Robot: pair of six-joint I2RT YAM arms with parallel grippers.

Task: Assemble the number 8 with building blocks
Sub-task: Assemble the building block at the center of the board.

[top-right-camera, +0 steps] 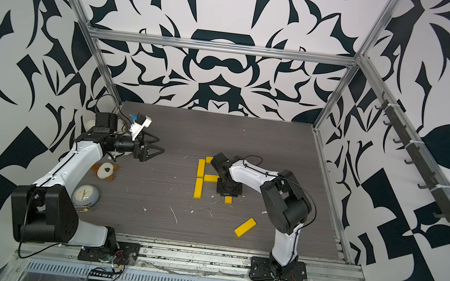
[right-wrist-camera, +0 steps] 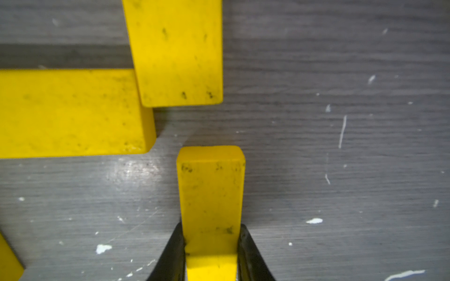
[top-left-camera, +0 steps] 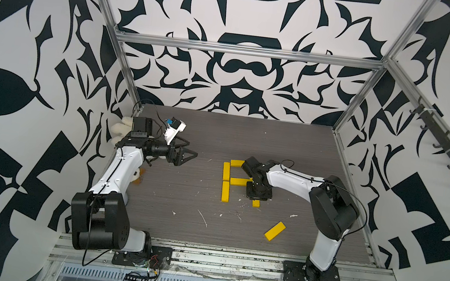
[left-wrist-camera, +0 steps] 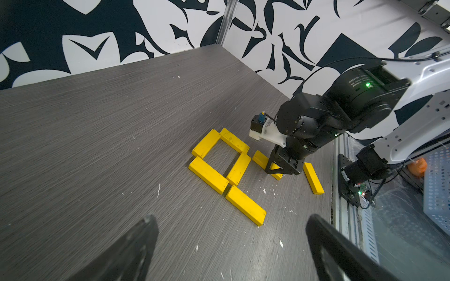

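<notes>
Right gripper (right-wrist-camera: 211,239) pinches 1 building block (right-wrist-camera: 210,194).

Seven yellow bars (left-wrist-camera: 208,175) in all: six clustered around the wrist of the right arm (top-left-camera: 286,176), counting the gripped bar (right-wrist-camera: 210,189), and one loose bar (top-left-camera: 274,231) nearer that arm's base. Two robot arms, the second being the left arm (top-left-camera: 124,164), with one gripper apiece: right gripper (right-wrist-camera: 211,228), left gripper (top-left-camera: 192,149). Far across from the right arm: one round clock (top-right-camera: 85,195) and two pale plush lumps (top-left-camera: 120,131); whether they are one toy or two cannot be told.
</notes>
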